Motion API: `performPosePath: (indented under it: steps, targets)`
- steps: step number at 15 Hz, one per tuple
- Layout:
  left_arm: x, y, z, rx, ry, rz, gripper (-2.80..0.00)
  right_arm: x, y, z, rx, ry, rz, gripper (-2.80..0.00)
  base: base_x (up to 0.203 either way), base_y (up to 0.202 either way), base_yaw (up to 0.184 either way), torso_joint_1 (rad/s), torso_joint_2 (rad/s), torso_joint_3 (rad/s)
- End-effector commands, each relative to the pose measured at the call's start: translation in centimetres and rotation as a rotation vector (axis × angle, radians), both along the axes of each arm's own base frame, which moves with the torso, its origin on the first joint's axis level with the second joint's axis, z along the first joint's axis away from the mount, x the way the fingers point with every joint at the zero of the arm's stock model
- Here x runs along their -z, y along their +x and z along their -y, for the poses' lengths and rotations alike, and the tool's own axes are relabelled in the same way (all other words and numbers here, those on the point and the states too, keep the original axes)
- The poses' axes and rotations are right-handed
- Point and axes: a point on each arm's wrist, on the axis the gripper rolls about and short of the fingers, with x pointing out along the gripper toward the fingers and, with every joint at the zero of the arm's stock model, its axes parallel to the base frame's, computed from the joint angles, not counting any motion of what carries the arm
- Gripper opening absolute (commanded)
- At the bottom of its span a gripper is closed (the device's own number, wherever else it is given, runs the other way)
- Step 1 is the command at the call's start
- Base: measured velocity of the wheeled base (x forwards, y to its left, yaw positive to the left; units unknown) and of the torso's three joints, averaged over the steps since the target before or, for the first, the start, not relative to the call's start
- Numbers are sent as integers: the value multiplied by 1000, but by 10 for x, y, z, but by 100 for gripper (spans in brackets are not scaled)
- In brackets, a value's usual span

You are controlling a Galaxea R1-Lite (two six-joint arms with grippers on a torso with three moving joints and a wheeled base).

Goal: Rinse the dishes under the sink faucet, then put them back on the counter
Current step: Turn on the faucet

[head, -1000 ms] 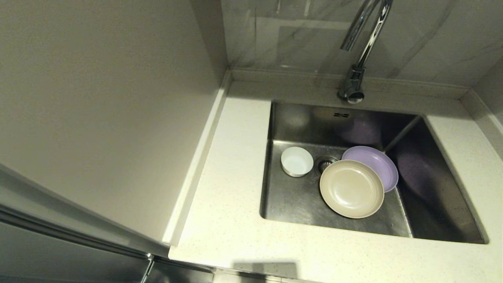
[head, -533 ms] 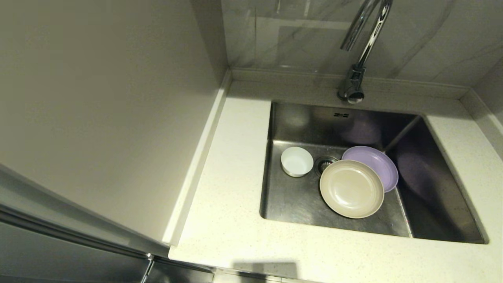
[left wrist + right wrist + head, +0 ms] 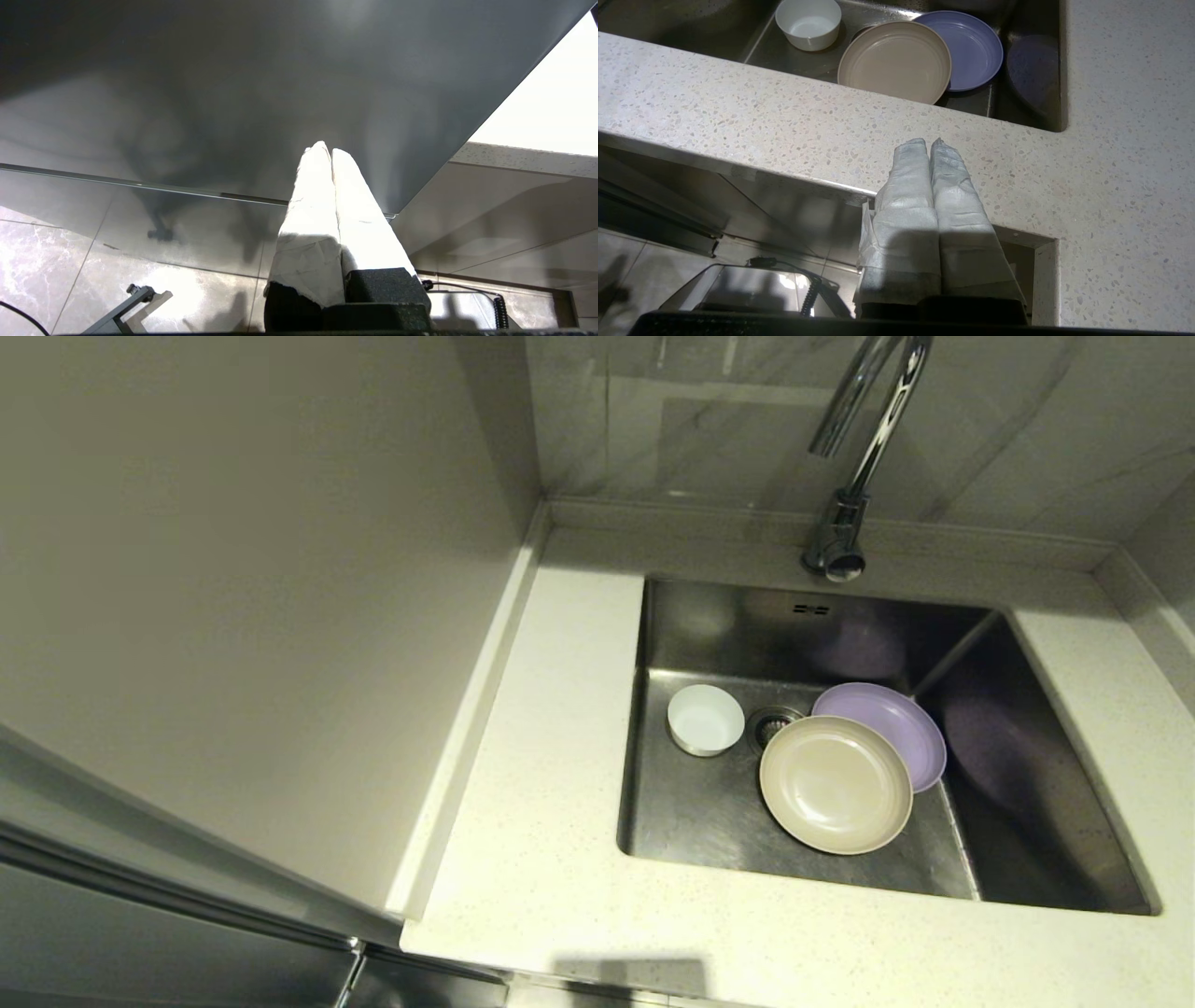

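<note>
Three dishes lie on the floor of the steel sink (image 3: 709,625). A small white bowl (image 3: 705,719) (image 3: 809,23) sits left of the drain strainer (image 3: 771,721). The beige plate (image 3: 835,784) (image 3: 894,60) rests partly over the lilac plate (image 3: 892,723) (image 3: 973,49). The chrome faucet (image 3: 854,457) arches above the back rim. Neither arm shows in the head view. My right gripper (image 3: 929,142) is shut and empty, low in front of the counter (image 3: 551,784) edge. My left gripper (image 3: 326,148) is shut and empty, down beside a grey cabinet face.
A tall pale cabinet panel (image 3: 243,597) stands at the left of the counter. Grey marbled wall tile (image 3: 709,420) backs the sink. A raised rim (image 3: 476,709) borders the counter on the left and rear. Bare counter strips flank the basin.
</note>
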Motion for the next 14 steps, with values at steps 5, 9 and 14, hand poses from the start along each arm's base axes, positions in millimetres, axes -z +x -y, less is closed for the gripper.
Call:
performPosePath:
  steps: [5, 9, 14]
  targets:
    - [0, 0, 0, 0, -1, 2, -280, 0, 0, 0, -1, 0, -1, -280, 0, 0, 0, 0, 0, 0]
    - [0, 0, 0, 0, -1, 2, -280, 0, 0, 0, -1, 0, -1, -280, 0, 0, 0, 0, 0, 0]
    - [0, 0, 0, 0, -1, 2, -280, 0, 0, 0, -1, 0, -1, -280, 0, 0, 0, 0, 0, 0]
